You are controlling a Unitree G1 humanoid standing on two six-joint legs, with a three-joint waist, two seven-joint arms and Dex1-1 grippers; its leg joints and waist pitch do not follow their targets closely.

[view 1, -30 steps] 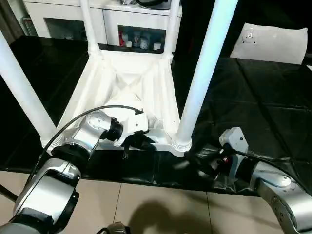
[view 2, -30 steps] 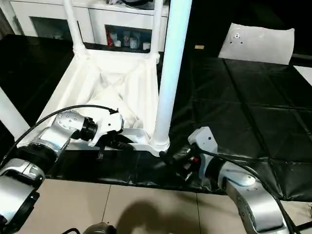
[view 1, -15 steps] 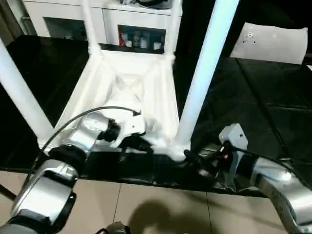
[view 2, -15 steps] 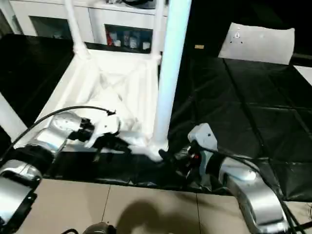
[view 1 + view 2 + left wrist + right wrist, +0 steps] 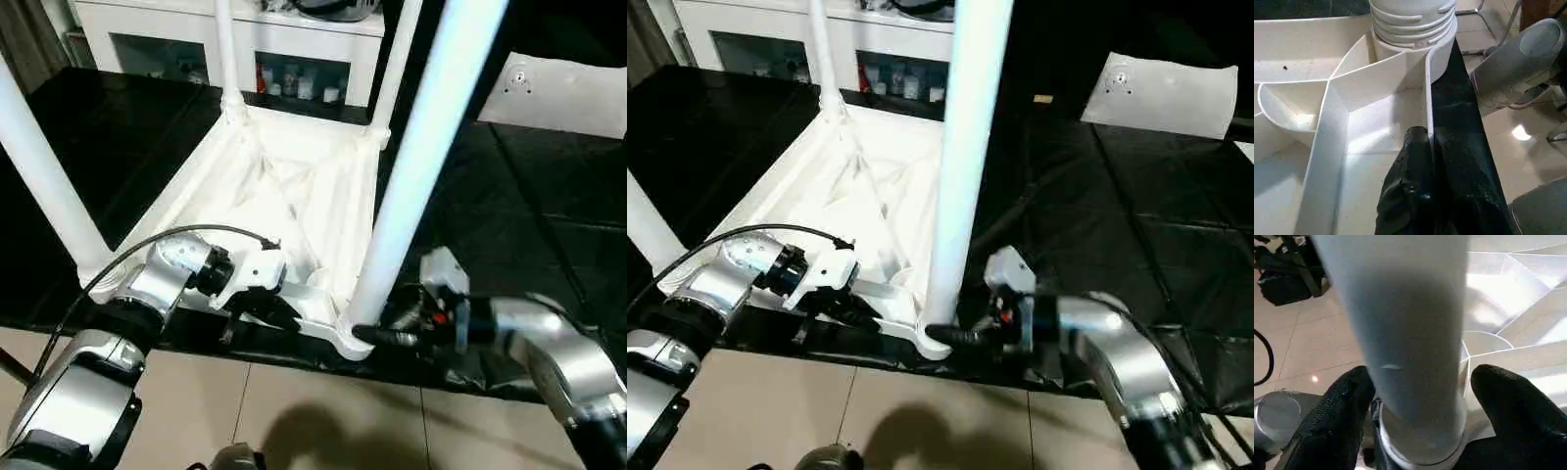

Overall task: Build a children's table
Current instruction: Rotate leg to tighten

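The children's table lies upside down, its ribbed white tabletop point(image 5: 294, 186) on a black mat with all four legs standing up in the corner sockets. The near right leg point(image 5: 421, 166) rises close to the camera and the near left leg point(image 5: 39, 166) stands at the left edge. My left gripper point(image 5: 257, 305) is shut on the tabletop's thin front rim point(image 5: 1426, 98), one finger on each side of it. My right gripper point(image 5: 377, 336) is low at the near right leg's base point(image 5: 1415, 333), open, with a finger point(image 5: 1518, 401) on either side of the tube.
A flat white sheet point(image 5: 558, 93) with a small mark lies on the black mat point(image 5: 549, 225) at the back right. White glass-door cabinets point(image 5: 284, 49) stand behind the table. The mat's front edge drops to a tiled floor point(image 5: 294, 411) just below my grippers.
My right gripper has moved in from the right to the near right leg's base, and its fingers now straddle the tube. The left gripper keeps its hold on the rim. The camera has shifted.
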